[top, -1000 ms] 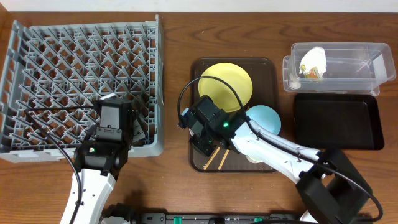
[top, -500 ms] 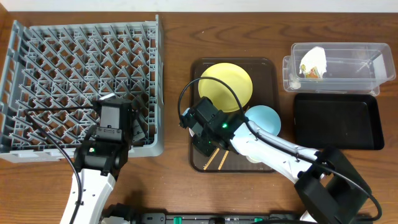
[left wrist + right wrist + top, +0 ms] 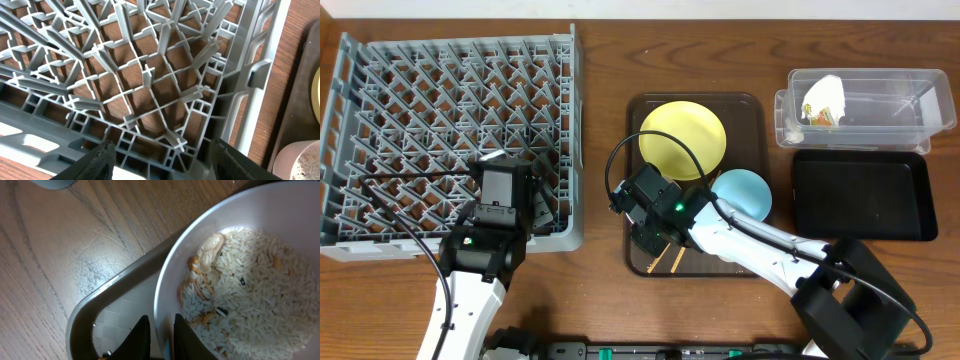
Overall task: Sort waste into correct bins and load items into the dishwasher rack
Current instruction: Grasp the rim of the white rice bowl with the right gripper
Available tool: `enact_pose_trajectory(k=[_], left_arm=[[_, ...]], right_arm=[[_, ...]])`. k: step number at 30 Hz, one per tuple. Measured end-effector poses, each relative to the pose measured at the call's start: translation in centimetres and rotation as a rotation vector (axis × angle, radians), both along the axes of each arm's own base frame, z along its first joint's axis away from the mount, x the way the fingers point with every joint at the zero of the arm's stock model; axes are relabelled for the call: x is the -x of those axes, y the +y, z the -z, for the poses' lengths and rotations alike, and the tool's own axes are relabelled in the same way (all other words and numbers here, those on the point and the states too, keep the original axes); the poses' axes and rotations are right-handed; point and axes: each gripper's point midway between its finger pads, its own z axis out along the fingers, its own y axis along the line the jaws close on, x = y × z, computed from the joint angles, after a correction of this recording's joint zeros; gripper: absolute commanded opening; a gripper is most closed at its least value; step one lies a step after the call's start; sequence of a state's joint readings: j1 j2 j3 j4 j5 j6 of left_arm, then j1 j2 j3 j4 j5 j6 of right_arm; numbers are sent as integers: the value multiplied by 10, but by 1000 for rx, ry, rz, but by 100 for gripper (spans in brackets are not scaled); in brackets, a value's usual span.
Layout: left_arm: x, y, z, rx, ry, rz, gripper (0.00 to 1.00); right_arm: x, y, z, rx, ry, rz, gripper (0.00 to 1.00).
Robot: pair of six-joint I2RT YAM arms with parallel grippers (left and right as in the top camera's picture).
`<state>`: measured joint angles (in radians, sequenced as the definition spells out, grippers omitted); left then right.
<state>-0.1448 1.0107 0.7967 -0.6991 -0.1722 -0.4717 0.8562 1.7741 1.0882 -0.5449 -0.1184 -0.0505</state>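
So the right pincer point(image 3: 161, 330) is closing on the white bowl point(image 3: 280, 215) rim at bottom middle. The bowl fills the right of the frame, with rice point(image 3: 250, 295) inside, on the brown tray point(image 3: 87, 325). The left pincer point(image 3: 165, 157) hangs wide open over the dishwasher rack point(image 3: 150, 85) corner.

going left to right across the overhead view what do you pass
dishwasher rack → yellow plate → light blue bowl → black tray
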Motion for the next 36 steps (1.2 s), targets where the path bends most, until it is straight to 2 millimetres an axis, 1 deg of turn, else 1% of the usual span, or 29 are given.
enact_pose_trajectory(k=[13,19,20,25,33,36], left_arm=[[0,0,0,0,0,0,64],[0,0,0,0,0,0,64],[0,0,0,0,0,0,64],[0,0,0,0,0,0,64],[0,0,0,0,0,0,64],[0,0,0,0,0,0,64]], right_arm=[[4,-6,7,17,9,1,9],[1,-5,6,18,-4,4,3],[0,-5,6,18,-10,6,1],[-6,-6,5,29,-42,21,1],[-27,-3,-1,17,-134,78,1],[-30,-4,-2,18,-148,93,1]])
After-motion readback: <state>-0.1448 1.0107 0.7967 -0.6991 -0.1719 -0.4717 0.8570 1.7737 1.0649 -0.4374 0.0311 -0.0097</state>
